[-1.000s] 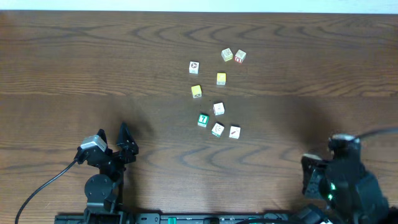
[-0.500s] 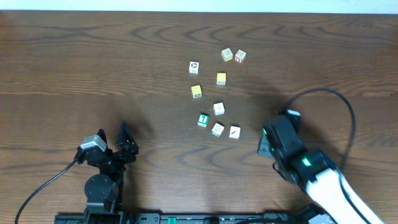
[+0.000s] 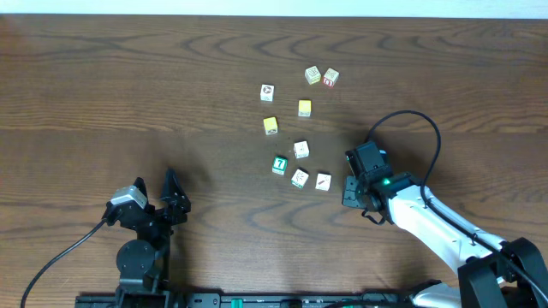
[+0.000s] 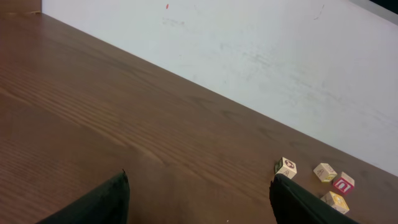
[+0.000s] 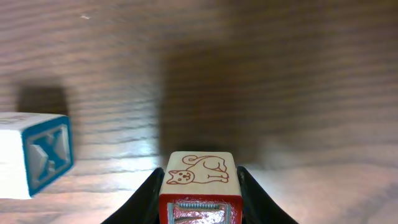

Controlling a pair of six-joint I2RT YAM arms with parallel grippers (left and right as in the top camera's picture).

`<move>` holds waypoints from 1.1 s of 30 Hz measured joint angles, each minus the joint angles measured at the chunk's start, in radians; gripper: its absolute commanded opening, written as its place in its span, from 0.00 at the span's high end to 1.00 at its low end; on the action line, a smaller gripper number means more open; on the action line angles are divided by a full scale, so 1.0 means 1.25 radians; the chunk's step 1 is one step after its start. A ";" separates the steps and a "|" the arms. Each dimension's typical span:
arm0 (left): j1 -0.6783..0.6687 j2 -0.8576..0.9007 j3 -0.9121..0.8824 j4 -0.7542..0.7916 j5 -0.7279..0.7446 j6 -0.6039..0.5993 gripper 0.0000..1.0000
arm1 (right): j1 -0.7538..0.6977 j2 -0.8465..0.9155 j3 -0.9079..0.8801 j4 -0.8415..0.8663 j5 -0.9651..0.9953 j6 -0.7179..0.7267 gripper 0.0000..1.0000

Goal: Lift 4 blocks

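My right gripper (image 3: 350,193) is shut on a small wooden block (image 5: 199,169) with a cat drawing on its pale top and a red front face. It hangs low over the table, just right of the cluster. A white block with a blue X side (image 5: 36,153) lies to its left. The green "7" block (image 3: 279,164), a teal-edged picture block (image 3: 299,178) and a white block (image 3: 323,181) lie on the table beside it. My left gripper (image 3: 175,190) stands open at the front left, far from the blocks, nothing between its fingers (image 4: 106,202).
More cubes lie further back: two yellow ones (image 3: 271,126) (image 3: 305,108), a white one (image 3: 267,91) and a pair (image 3: 312,75) (image 3: 330,78). Several of them show at the right of the left wrist view (image 4: 324,172). The right arm's cable (image 3: 428,128) loops over the table.
The right arm has swung from the front right corner up and left to the cluster's right side, the block still in its jaws. The left arm and the table's blocks have not moved.
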 measured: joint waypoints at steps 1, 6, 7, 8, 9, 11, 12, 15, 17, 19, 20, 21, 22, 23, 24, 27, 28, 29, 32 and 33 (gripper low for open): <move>0.000 0.000 0.000 0.000 0.000 0.000 0.27 | 0.000 0.000 0.000 0.009 -0.005 -0.009 0.91; 0.000 0.000 0.000 0.000 0.000 0.000 0.27 | 0.000 0.000 0.000 0.048 -0.037 -0.052 0.90; 0.000 0.000 0.000 0.000 0.000 0.000 0.27 | 0.000 0.000 0.000 0.056 -0.042 -0.061 0.89; 0.000 0.000 0.000 0.000 0.000 0.000 0.27 | 0.000 0.000 0.000 0.067 -0.046 -0.069 0.88; 0.000 0.000 0.000 0.000 0.000 0.000 0.27 | 0.000 0.000 0.000 0.077 -0.051 -0.077 0.87; 0.000 0.000 0.000 0.000 0.000 0.000 0.27 | 0.000 0.000 0.000 0.092 -0.056 -0.087 0.85; 0.000 0.000 0.000 0.000 0.000 0.000 0.27 | 0.000 0.000 0.000 0.098 -0.057 -0.092 0.84; 0.000 0.000 0.000 0.000 0.000 0.000 0.27 | 0.000 0.000 0.000 0.119 -0.062 -0.108 0.84; 0.000 0.000 0.000 0.000 0.000 0.000 0.27 | 0.000 0.000 0.000 0.126 -0.065 -0.117 0.83; 0.000 0.000 0.000 0.000 0.000 0.000 0.27 | 0.000 0.000 0.000 0.128 -0.068 -0.121 0.83; 0.000 0.000 0.000 0.000 0.000 0.000 0.27 | 0.000 0.000 0.000 0.129 -0.070 -0.124 0.83; 0.000 0.000 0.000 0.000 0.000 0.000 0.27 | 0.000 0.000 0.000 0.130 -0.072 -0.124 0.83; 0.000 0.000 0.000 0.000 0.000 0.000 0.27 | 0.000 0.000 0.000 0.130 -0.074 -0.124 0.83; 0.000 0.000 0.000 0.000 0.000 0.000 0.27 | 0.000 0.000 0.000 0.130 -0.077 -0.124 0.83; 0.000 0.000 0.000 0.000 0.000 0.000 0.27 | 0.000 0.000 0.000 0.130 -0.079 -0.124 0.83; 0.000 0.000 0.000 0.000 0.000 0.000 0.27 | 0.000 0.000 0.000 0.130 -0.085 -0.125 0.83; 0.000 0.000 0.000 0.000 0.000 0.000 0.27 | 0.000 0.000 0.000 0.130 -0.086 -0.125 0.83; 0.000 0.000 0.000 0.000 0.000 0.000 0.27 | 0.000 0.000 0.000 0.130 -0.087 -0.125 0.83; 0.000 0.000 0.000 0.000 0.000 0.000 0.27 | 0.000 0.000 0.000 0.130 -0.088 -0.125 0.83; 0.000 0.000 0.000 0.000 0.000 0.000 0.27 | 0.000 0.000 0.000 0.130 -0.088 -0.125 0.83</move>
